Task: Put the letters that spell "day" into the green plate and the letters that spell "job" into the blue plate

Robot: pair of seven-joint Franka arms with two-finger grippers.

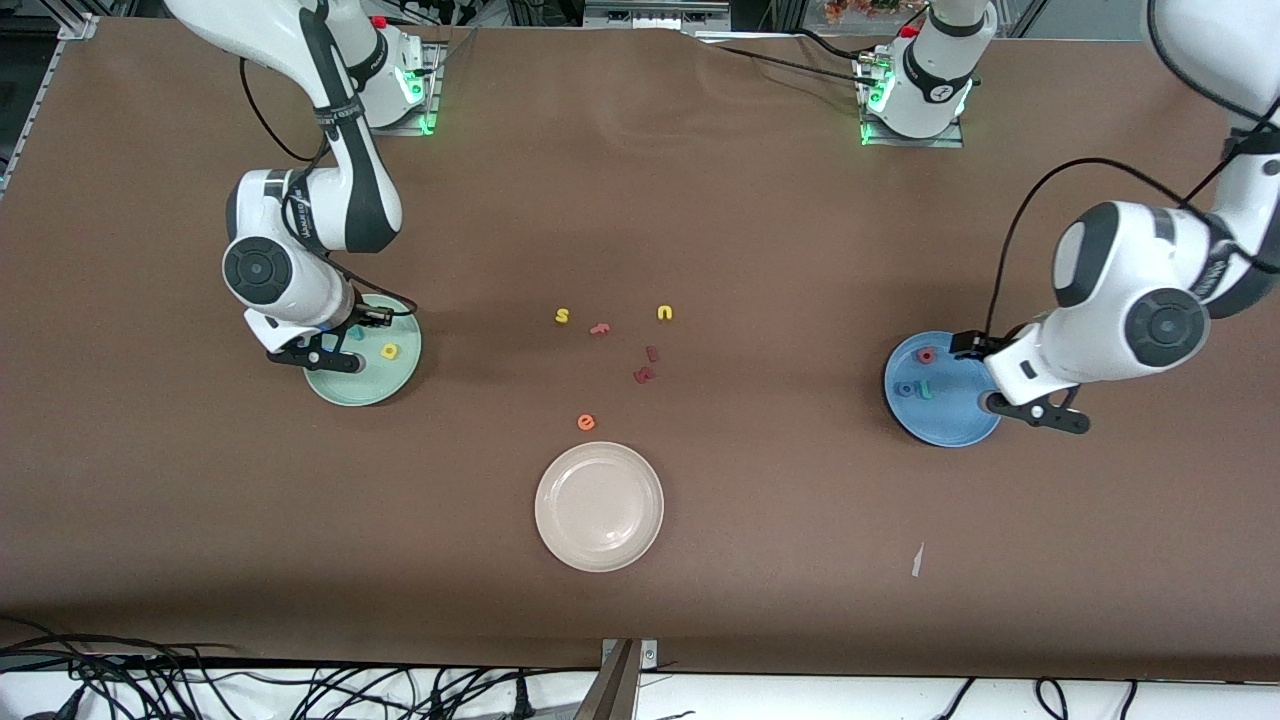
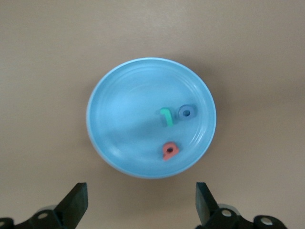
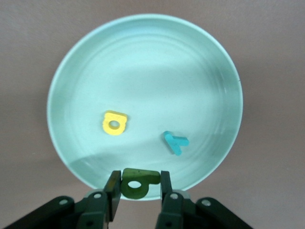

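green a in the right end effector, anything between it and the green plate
Nothing visible does. The right end effector is shut on the green a just above the green plate, at its rim. The yellow d and teal y already lie in the plate, apart from the spot under the a.

I'm seeing my right gripper [image 3: 137,187] at mid-left of the front view, arm bending down from the upper-left base, fingers [image 3: 112,190] pinching a small green letter [image 3: 135,183]. My left gripper [image 2: 141,202] is hanging at mid-right, elbow folding in from the right edge, jaws spread wide and holding nothing.
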